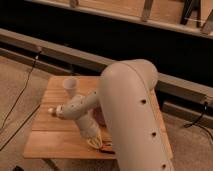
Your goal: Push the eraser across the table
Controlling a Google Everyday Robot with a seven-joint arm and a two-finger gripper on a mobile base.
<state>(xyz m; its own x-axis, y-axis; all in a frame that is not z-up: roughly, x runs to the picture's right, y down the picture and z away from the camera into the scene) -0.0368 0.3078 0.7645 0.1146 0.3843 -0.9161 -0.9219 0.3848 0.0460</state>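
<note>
The light-brown plank table (50,135) stands in the middle of the view. My arm (131,105) reaches over it from the right and hides much of the top. The forearm bends at the table's left (57,111) and runs down to the gripper (93,140), which is low over the front part of the table. A small dark piece with a reddish-orange edge, apparently the eraser (106,147), lies just right of the gripper tip near the front edge, partly hidden by the arm. I cannot tell whether they touch.
A white cup (70,86) stands at the table's back left. A dark maroon bowl (100,118) shows partly between forearm and upper arm. Black cables (22,95) run over the carpet at the left. A low grey ledge (65,52) lies behind the table.
</note>
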